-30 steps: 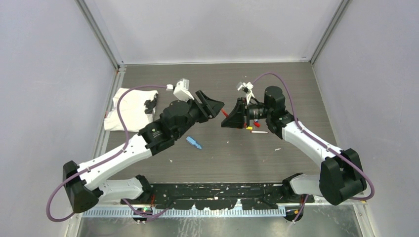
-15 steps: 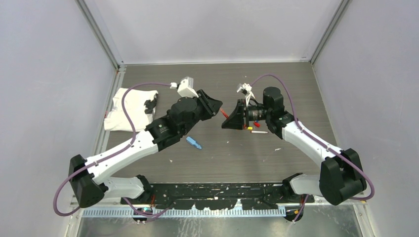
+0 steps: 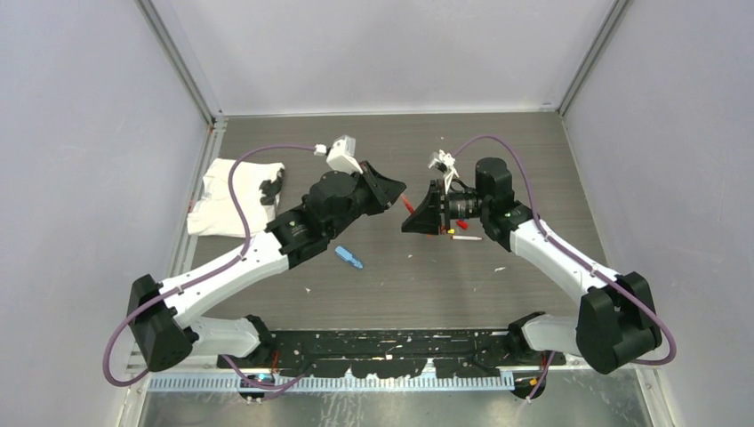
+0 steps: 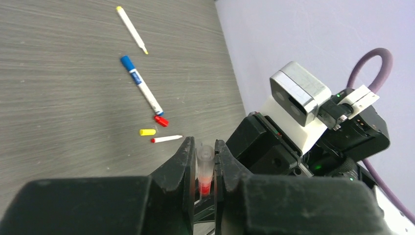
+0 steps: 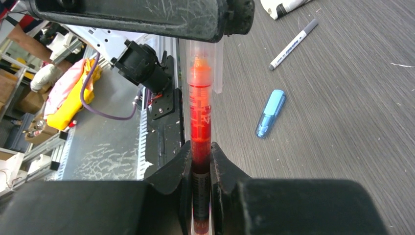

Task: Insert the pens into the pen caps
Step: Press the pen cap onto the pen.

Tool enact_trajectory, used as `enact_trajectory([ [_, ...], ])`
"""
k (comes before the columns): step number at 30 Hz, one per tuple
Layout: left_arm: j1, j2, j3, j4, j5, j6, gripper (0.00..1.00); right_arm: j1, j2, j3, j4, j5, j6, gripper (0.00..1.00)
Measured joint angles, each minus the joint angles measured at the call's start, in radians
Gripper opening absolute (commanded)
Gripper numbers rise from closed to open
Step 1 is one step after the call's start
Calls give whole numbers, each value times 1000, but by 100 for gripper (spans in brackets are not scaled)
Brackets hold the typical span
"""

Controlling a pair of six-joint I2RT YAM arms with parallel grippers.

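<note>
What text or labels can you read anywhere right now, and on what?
No text is legible.
Red pen in right gripper: dark barrel print, blurred.
Blue-ended pen: blue barrel print, too small.
Grey-tipped pen: blue barrel print, too small.
Clear cap in left gripper: no print visible.

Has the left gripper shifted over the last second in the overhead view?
Yes. Against the unmoved light-blue oblong piece, the left gripper has edged slightly rightward, toward the right gripper.
</note>
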Motion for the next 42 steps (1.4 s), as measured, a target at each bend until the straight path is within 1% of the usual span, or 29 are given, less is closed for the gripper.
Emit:
enact_trajectory([
  [3,20,8,-24,75,82,12,1,-4,-16,-7,-8,5,-11,1],
  [9,55,8,-158,277,223,-34,1,-5,-35,-69,18,10,19,1],
  [17,82,8,-209,379,378,-58,1,-8,-59,-95,31,-22,61,1],
  [18,85,9,-218,404,399,-58,1,-8,-59,-98,42,-34,78,1],
  [21,96,32,-249,515,489,-58,0,-8,-56,-137,156,-91,180,1],
  [24,103,66,-275,618,573,-57,1,-8,-52,-154,189,-138,224,1],
  [27,111,67,-285,642,631,-16,1,-6,-52,-159,188,-161,233,1],
  [29,114,51,-271,579,646,46,1,-6,-53,-158,160,-157,214,1],
  [31,113,23,-241,455,636,130,0,-6,-55,-154,109,-136,175,1],
  [33,111,-5,-224,357,598,183,1,-7,-58,-142,48,-97,127,1],
  [36,100,-37,-223,267,486,193,1,-8,-60,-105,-57,-10,39,1],
  [39,61,-39,-235,266,365,134,0,-8,-61,-79,-145,45,-42,1],
  [41,32,-34,-257,303,303,87,1,-8,-63,-74,-190,47,-77,1],
  [42,26,-29,-271,333,286,60,1,-9,-63,-77,-186,39,-72,1],
])
